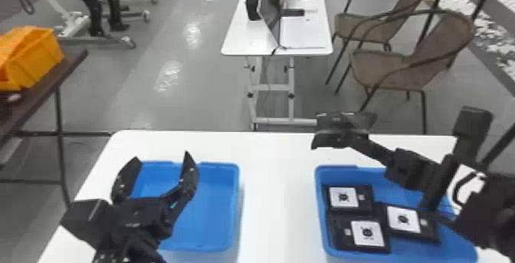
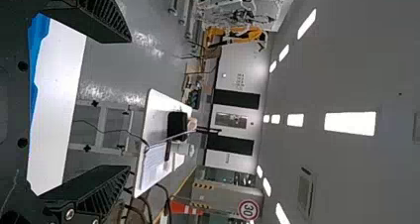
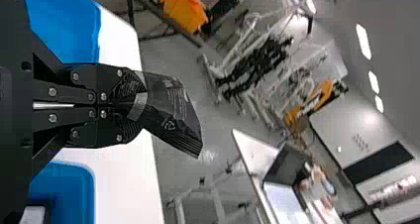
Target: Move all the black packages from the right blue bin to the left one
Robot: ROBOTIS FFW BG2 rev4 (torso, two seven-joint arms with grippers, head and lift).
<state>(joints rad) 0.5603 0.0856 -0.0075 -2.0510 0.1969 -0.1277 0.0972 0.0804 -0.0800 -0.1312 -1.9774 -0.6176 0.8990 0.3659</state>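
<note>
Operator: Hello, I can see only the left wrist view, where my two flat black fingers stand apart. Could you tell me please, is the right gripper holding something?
Observer: Yes, the right gripper is shut on a shiny black package.
Operator: Thank you. And how many black packages are lying in the right blue plastic bin?
Observer: I count three flat black packages with white square labels there; the arm hides part of the bin.
Operator: Understood. Do you see any package in the left blue plastic bin?
Observer: None in its visible part; the left gripper covers some of it.
</note>
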